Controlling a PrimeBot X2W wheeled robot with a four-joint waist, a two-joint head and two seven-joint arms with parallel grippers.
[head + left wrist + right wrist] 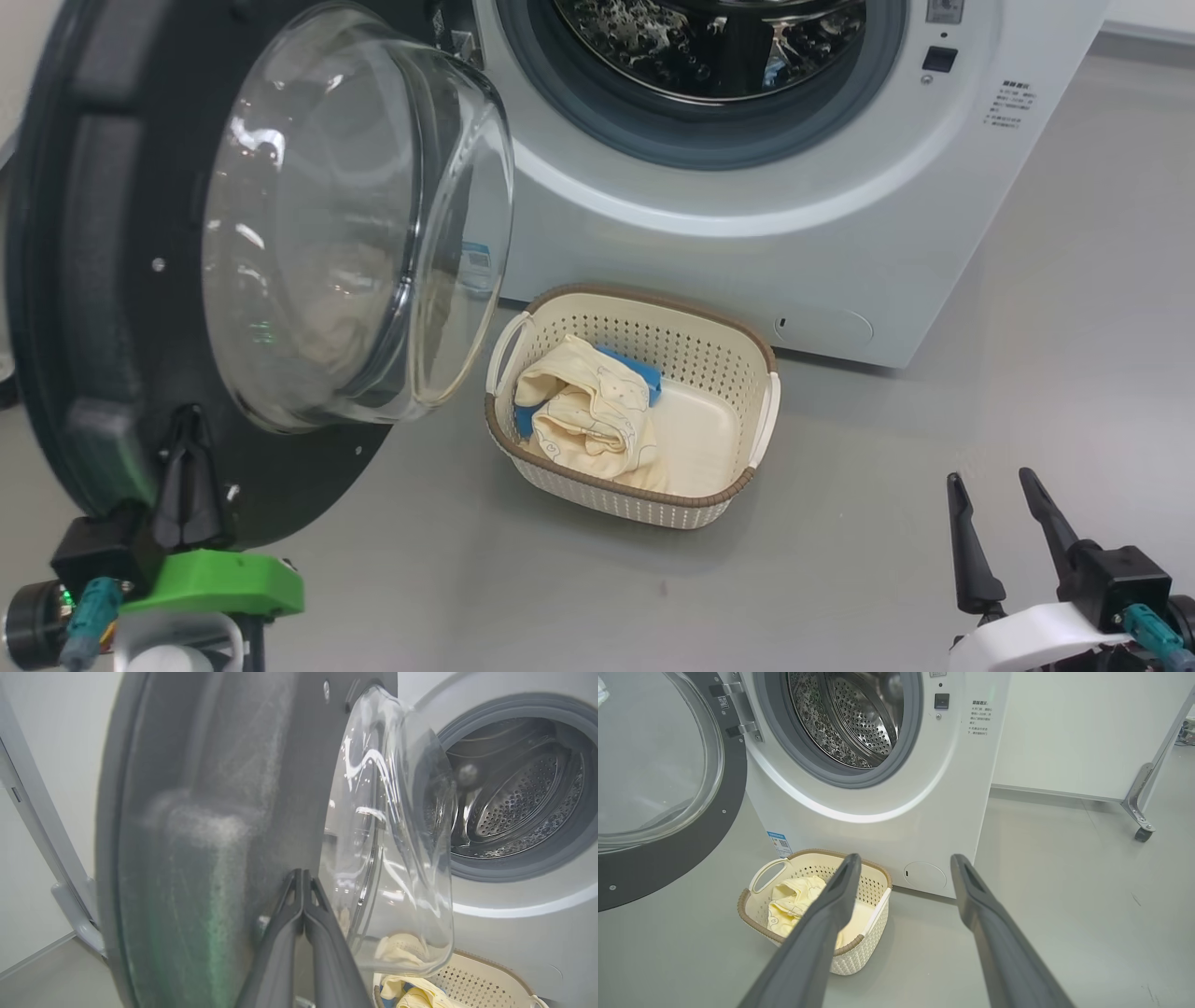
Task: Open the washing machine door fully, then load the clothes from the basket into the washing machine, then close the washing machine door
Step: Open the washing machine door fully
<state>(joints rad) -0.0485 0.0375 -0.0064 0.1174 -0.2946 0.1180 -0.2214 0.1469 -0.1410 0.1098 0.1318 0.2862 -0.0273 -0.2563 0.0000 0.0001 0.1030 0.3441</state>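
The white washing machine (747,243) stands with its round black-rimmed door (84,280) swung out to the left, glass bowl (355,224) bulging toward the machine. My left gripper (189,415) is shut, its tips pressed against the door's inner black rim (280,812) near the lower edge of the glass (392,858). The cream basket (738,359) sits on the floor before the machine, with pale yellow clothes (583,411) and a blue piece (644,373) inside. My right gripper (991,478) is open at the lower right, well apart from the basket (873,891).
The steel drum (859,714) shows through the grey-ringed opening (597,103). Grey floor (1027,327) spreads to the right of the machine. A wheeled metal frame leg (1141,807) stands by the white wall at the far right.
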